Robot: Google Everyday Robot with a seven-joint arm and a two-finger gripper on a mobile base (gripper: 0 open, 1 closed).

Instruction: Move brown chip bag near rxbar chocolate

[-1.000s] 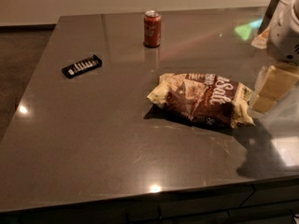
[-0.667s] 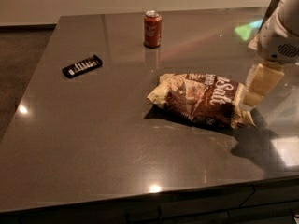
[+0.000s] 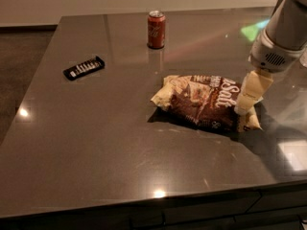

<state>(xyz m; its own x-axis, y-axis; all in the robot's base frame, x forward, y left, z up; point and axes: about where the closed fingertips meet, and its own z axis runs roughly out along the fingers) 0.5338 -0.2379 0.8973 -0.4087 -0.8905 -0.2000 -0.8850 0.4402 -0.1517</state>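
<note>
The brown chip bag [image 3: 204, 102] lies flat on the dark table, right of the middle, its white "Salt" lettering facing up. The rxbar chocolate [image 3: 84, 67] is a small flat black bar with white print, lying at the far left of the table, well apart from the bag. My gripper [image 3: 245, 107] comes down from the upper right and sits over the bag's right end, its cream fingers [image 3: 251, 92] pointing down onto that end.
A red soda can [image 3: 156, 29] stands upright at the back of the table, behind the bag. The table [image 3: 96, 152] has its front edge near the bottom of the view and its left edge beside the rxbar. Dark floor lies to the left.
My gripper has moved left and down from beside the bag's right end to over that end. The bag, the rxbar and the can have not moved.
</note>
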